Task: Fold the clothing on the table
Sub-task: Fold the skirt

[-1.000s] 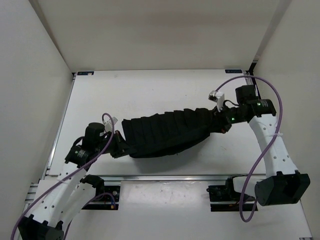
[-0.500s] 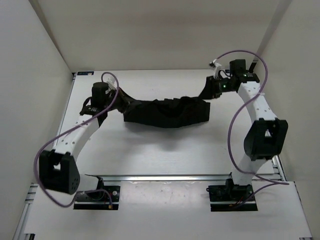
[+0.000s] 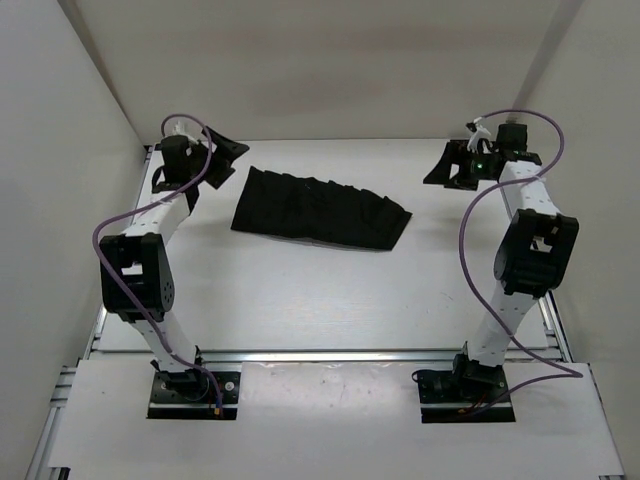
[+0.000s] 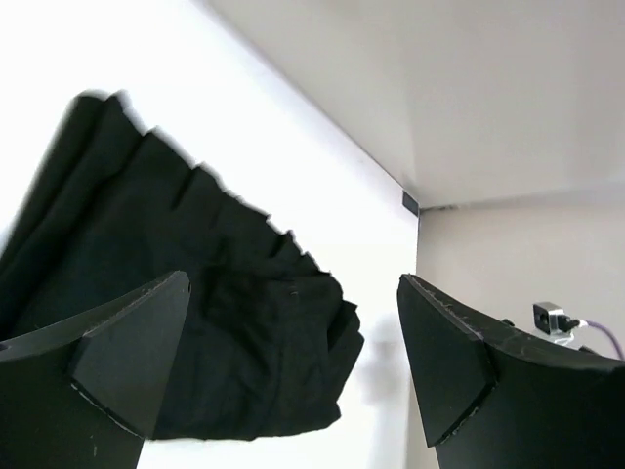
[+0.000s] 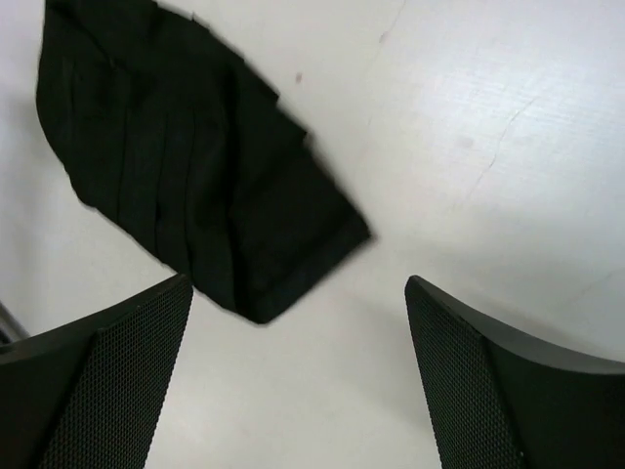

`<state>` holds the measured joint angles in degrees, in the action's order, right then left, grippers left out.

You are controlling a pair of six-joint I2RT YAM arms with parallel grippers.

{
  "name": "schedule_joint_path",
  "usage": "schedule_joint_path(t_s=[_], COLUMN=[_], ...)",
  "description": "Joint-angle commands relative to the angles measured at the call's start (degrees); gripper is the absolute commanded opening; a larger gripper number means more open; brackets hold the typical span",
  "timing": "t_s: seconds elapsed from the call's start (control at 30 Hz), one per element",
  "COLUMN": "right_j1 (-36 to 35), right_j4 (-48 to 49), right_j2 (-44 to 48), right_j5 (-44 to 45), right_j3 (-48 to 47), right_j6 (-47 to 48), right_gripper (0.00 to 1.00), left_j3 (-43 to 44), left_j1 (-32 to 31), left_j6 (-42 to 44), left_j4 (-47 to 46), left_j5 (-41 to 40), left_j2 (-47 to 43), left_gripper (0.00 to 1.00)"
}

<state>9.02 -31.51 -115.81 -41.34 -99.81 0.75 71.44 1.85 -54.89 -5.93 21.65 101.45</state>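
Clothing (image 3: pixel 320 212): black pleated cloth, lies flat on the far half of the table (image 3: pixel 300 310) as a slanted band.
Left pincer (image 3: pixel 224 160): jaws wide, empty, just off its left end.
Right pincer (image 3: pixel 442 165): jaws wide, empty, near its right end, not touching.
Risk: the loose right corner may slump open; a low re-approach could drag the pleats.

White back wall (image 3: pixel 320 70), left side wall (image 3: pixel 50 200), right side wall (image 3: pixel 610 200)

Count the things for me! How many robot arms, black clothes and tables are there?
robot arms: 2 (left arm, right arm)
black clothing: 1
table: 1
total: 4
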Motion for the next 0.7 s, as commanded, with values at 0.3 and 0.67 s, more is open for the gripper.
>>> schedule_joint_path(t_s=[0.3,0.67], right_j1=[-10.5,-21.0], right_j4=[4.2,-4.6], right_j2=[4.9,-20.0], right_j5=[-7.5,6.0], right_j3=[6.2,-25.8], right_j6=[13.3,14.4], right_gripper=[0.91,0.9], left_j3=[12.2,33.0], left_j1=[-5.7,-11.9], left_j6=[28.1,45.5], left_j4=[27.2,41.4], left_j5=[-7.7,-28.2], left_j2=[-1.1,13.8], left_gripper=[0.98,0.99])
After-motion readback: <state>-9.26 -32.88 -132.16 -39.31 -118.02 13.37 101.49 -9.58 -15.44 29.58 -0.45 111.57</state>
